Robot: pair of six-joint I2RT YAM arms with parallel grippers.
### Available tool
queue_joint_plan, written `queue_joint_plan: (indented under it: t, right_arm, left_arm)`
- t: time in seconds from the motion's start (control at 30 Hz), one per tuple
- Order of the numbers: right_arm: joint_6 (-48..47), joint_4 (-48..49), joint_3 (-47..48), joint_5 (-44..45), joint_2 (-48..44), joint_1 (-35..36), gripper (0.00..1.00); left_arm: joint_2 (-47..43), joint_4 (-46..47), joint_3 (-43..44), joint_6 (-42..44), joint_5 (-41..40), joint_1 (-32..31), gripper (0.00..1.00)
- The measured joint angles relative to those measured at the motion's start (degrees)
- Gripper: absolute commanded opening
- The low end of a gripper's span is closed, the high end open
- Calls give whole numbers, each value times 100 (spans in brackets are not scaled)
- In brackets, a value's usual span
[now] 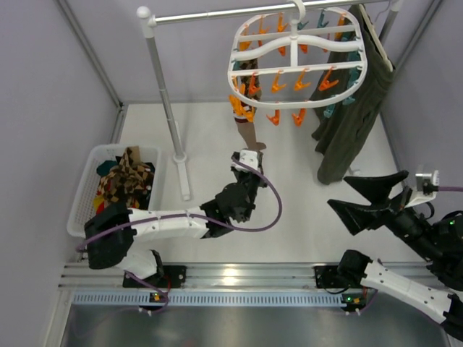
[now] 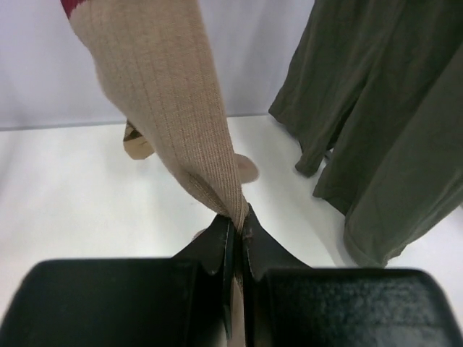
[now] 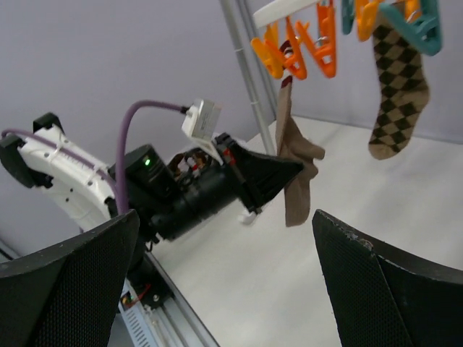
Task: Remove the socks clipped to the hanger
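- Sock check: where's the tan sock (image 2: 173, 108) at right now?
- Clipped to the hanger (image 1: 296, 66), upper middle of the top view, drooping down to about centre frame. The left gripper (image 2: 235, 225) has its fingers pressed together on the lower end, pinching the fabric.
- And the other arm?
- The right gripper (image 1: 337, 191) sits lower right in the top view, fingers spread wide, nothing between them, well apart from the hanger. An argyle sock (image 3: 396, 94) hangs upper right in the right wrist view.
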Motion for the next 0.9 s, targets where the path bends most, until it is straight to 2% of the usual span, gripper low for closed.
queue_joint_plan:
  t: [0.17, 0.47, 0.7, 0.9]
  right_arm:
    - [-22, -348, 535, 619, 24, 0, 99]
    - [-350, -1134, 2044, 1290, 1058, 0, 100]
    - [-627, -1596, 3014, 1453, 2024, 0, 99]
    - [-772, -2017, 3941, 1456, 3084, 0, 88]
  left_arm:
    - [940, 59, 962, 669, -691, -785, 0]
    - [2516, 98, 2592, 1971, -1259, -1373, 0]
    - [2942, 103, 3029, 2616, -1578, -1563, 0]
    - [3119, 105, 3206, 3040, -1753, -1631, 0]
